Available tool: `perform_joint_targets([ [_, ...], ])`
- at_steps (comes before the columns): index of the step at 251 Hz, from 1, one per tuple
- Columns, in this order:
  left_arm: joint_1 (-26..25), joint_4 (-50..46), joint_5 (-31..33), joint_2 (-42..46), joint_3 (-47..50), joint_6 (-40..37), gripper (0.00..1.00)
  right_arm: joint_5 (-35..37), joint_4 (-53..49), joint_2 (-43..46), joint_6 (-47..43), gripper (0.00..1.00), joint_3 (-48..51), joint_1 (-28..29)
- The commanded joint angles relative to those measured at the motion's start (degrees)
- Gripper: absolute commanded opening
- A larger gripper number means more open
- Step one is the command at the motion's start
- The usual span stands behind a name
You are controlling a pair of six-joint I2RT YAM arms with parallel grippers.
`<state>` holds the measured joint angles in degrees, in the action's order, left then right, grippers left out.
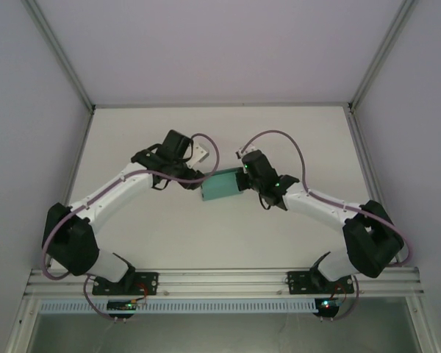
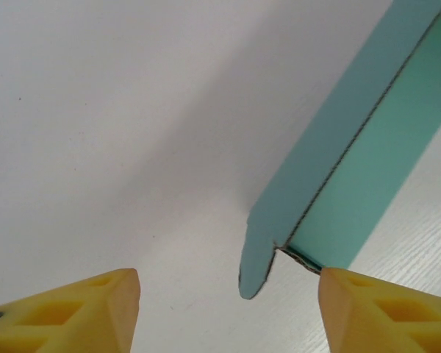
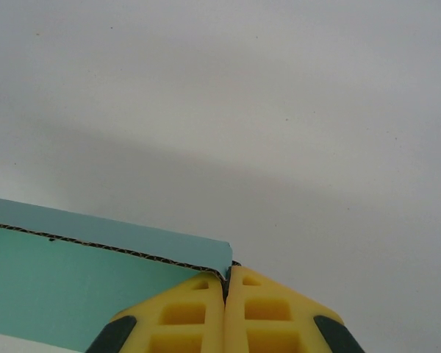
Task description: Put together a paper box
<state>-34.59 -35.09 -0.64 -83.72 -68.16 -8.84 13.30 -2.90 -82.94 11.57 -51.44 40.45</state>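
Note:
The paper box [image 1: 220, 185] is teal-green card, partly folded, held above the middle of the table between the two arms. My right gripper [image 1: 244, 176] is shut on the box's right end. In the right wrist view, my right gripper [image 3: 226, 278] pinches a corrugated card edge of the box [image 3: 66, 283] between its yellow fingers. My left gripper [image 1: 197, 159] sits at the box's left end. In the left wrist view, my left gripper [image 2: 228, 312] is open, and a rounded tab [image 2: 254, 259] of the box [image 2: 367, 169] hangs between the fingers. The right fingertip [image 2: 367, 309] is close to the box's lower corner.
The white table [image 1: 169, 235] is bare around the arms. Aluminium frame rails [image 1: 220, 279] run along the near edge, and uprights stand at the far corners. Pale walls close in both sides.

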Motion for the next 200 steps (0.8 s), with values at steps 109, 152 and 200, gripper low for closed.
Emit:
perform_joint_targets([
  [109,0.8,0.9,-8.1,-4.5,-2.5,12.8,0.08,0.5,-6.9,-4.0,2.6,0.00,-3.2,1.3],
  [152,1.1,-1.3,-8.1,-5.2,-3.8,21.4,0.00,6.3,-7.3,-4.4,5.7,0.00,-1.7,4.1],
  [200,2.2,-4.8,-12.3,-6.4,-5.3,27.7,0.00,14.9,-2.9,-4.4,5.1,0.00,2.6,8.1],
])
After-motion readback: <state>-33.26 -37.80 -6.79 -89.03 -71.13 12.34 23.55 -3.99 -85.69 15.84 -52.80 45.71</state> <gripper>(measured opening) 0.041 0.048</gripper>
